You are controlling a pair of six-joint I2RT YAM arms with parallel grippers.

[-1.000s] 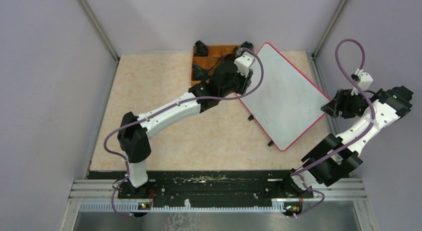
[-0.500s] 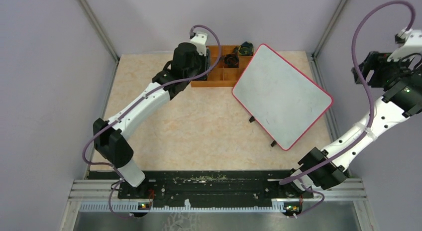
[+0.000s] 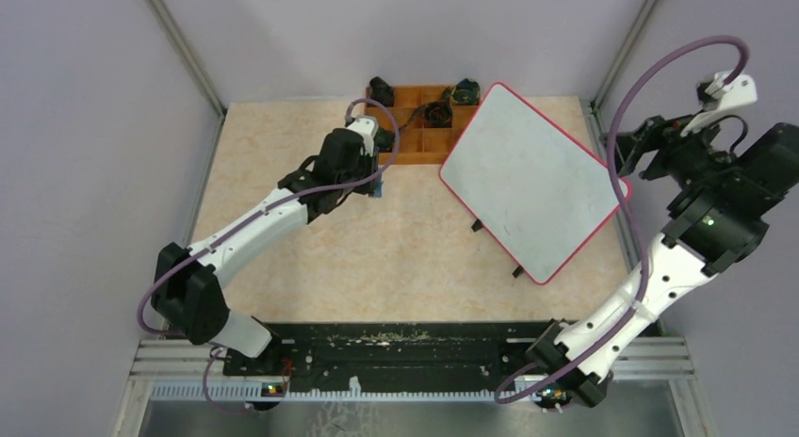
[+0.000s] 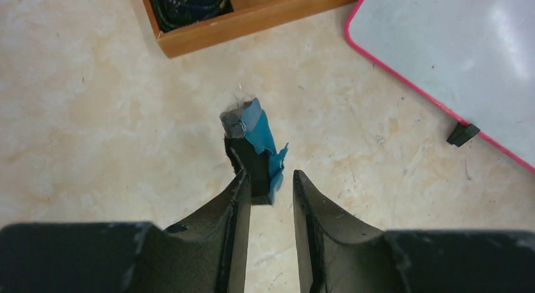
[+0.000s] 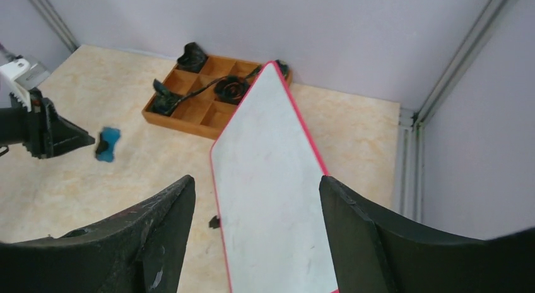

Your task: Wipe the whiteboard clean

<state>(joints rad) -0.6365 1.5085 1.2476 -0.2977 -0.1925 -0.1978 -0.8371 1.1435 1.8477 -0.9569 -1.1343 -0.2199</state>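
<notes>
On the beige table [image 3: 283, 154], the red-rimmed whiteboard [image 3: 532, 178] is lying flat right of centre, turned cornerwise, its far corner sitting just beside the orange compartment tray [image 3: 415, 158] at the back edge. The right gripper [image 5: 257, 179] is hovering high past the board's right corner, jaws spread wide and carrying nothing. The left gripper [image 4: 270, 174] is pointing down near the tray, jaws narrow, with a small blue-and-black eraser [image 4: 258, 138] sitting at its fingertips; whether it is gripped cannot be told.
</notes>
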